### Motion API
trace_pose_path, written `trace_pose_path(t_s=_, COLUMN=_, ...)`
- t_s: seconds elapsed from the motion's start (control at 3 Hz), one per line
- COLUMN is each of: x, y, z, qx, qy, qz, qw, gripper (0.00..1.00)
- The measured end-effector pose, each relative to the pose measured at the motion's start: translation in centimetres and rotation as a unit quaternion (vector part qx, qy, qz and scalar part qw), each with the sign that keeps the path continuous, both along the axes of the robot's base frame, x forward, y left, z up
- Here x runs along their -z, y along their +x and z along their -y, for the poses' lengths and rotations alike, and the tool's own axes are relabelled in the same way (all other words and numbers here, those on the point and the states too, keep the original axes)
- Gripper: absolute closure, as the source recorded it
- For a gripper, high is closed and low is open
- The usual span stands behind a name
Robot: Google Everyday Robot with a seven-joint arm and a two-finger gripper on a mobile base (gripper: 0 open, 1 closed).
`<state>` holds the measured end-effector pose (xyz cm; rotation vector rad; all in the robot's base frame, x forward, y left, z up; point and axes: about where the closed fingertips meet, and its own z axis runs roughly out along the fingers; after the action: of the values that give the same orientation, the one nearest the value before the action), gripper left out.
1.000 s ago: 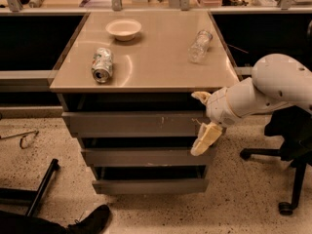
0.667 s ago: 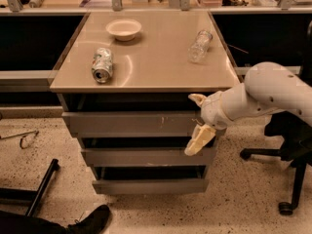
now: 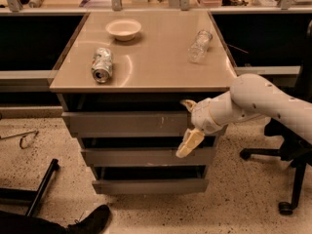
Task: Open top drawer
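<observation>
The top drawer (image 3: 122, 124) is the uppermost grey handleless front of the cabinet, with small pale scratch marks (image 3: 162, 122) right of centre. My gripper (image 3: 186, 123) is at the right part of this front, on a white arm that comes in from the right. It is open: one cream finger (image 3: 185, 103) sits at the front's upper edge and the other (image 3: 190, 143) hangs below its lower edge. The drawer's inside is hidden; only a dark gap shows above the front.
Two narrower grey drawer fronts (image 3: 146, 157) (image 3: 148, 185) lie below. On the tan cabinet top (image 3: 156, 67) are a crushed can (image 3: 102, 65), a white bowl (image 3: 123, 29) and a clear plastic bottle (image 3: 200, 46). An office chair base (image 3: 287, 179) stands at right; a dark shoe (image 3: 90, 219) is at the lower left.
My arm has moved left, bringing the gripper further onto the right part of the top drawer front. The drawer fronts have not visibly moved.
</observation>
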<state>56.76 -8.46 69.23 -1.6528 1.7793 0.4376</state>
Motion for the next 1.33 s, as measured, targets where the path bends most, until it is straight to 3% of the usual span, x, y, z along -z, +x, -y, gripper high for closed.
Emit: trace_pose_path(t_s=1.33, x=4.5, y=3.0, z=-1.6, qx=-0.026, qy=-0.002, qz=-0.041, qw=0.9988, gripper=0.0)
